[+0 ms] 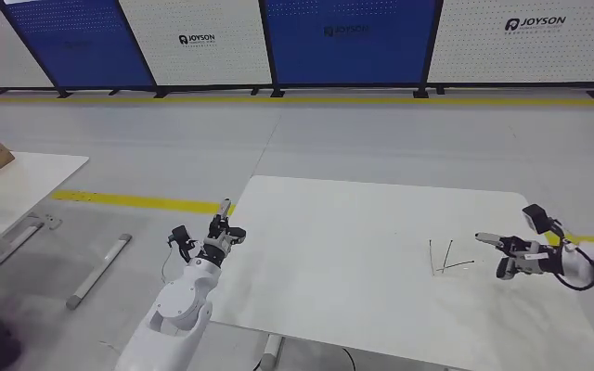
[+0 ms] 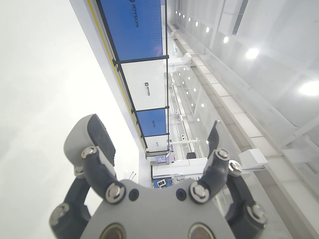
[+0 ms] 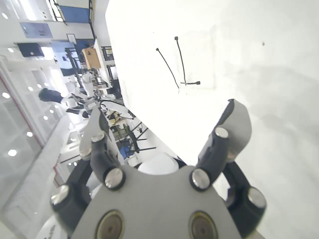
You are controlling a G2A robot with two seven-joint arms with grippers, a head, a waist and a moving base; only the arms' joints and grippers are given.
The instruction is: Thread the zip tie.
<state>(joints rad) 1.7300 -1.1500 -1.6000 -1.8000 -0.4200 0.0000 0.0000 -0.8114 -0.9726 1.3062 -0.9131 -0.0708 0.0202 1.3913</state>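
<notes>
Left pincer [image 2: 157, 130] wide open, empty, right pincer [image 3: 164, 111] likewise, zip ties [image 3: 183, 60] on table [image 1: 353, 269]

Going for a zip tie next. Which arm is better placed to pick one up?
Right. The right gripper is open and close to the zip ties, which lie near its side of the table. The left gripper, also open, sits at the opposite edge, across the table from them.

Blue and white partition panels [image 1: 353, 42], grey floor [image 1: 186, 139], yellow line [image 1: 139, 200]; white table [image 1: 353, 269]
</notes>
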